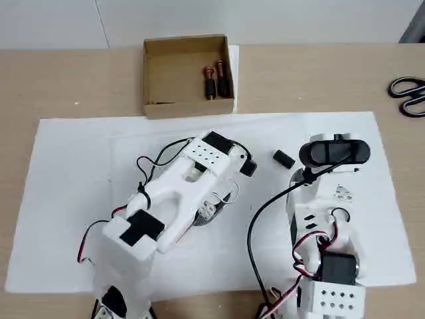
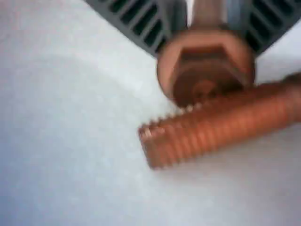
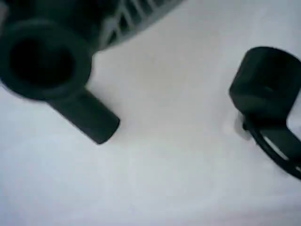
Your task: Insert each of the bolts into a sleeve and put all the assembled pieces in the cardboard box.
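Copper and black are seen together inside the cardboard box, where two assembled pieces are laid side by side against its right wall. In the high view the box is set at the far side of the tabletop, just beyond a white paper sheet. The left arm is stretched across the middle of the sheet, and the right arm is placed at the sheet's right side. A loose sleeve is laid on the paper between the two arms. Scissors are left on the bare wood at the right edge.

In the left wrist view, the left jaws are closed on the shank of a held bolt, whose hexagonal head is turned towards the camera. Just beside that head, a loose bolt is laid flat on the paper, with its threaded end shown.

In the right wrist view, a held sleeve is seen end-on, its bore open to the camera. It seems to be gripped by the right jaws, though only one ribbed grey face is shown beside it. The loose sleeve is laid on the paper just past it, and a black housing with a cable is seen well apart.
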`<state>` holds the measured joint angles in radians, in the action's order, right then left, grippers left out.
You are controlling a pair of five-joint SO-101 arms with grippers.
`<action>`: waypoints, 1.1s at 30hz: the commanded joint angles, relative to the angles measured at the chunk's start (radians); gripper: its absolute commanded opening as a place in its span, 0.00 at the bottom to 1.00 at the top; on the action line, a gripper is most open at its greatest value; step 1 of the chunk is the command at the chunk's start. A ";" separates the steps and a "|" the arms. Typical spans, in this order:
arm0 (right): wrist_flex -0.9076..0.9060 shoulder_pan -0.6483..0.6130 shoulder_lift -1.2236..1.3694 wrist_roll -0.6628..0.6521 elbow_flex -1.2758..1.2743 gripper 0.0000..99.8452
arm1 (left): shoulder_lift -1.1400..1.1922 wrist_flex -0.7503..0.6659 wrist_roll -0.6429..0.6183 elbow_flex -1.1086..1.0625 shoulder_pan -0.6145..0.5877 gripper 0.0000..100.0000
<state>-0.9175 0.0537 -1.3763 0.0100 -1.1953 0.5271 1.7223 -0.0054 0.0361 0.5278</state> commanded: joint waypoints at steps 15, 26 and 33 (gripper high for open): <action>0.028 -0.008 0.002 -0.009 0.008 0.00 | 0.114 0.029 0.005 0.139 -0.006 0.01; 0.028 -0.010 0.002 -0.005 0.008 0.00 | -0.290 0.031 0.006 0.168 -0.008 0.01; 0.027 -0.093 -0.007 -0.003 0.018 0.00 | -0.430 0.031 0.006 0.157 -0.008 0.01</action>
<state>-0.9175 0.0061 -1.3763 0.0100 -1.1953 0.2033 1.7392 -0.0038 0.1649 0.5247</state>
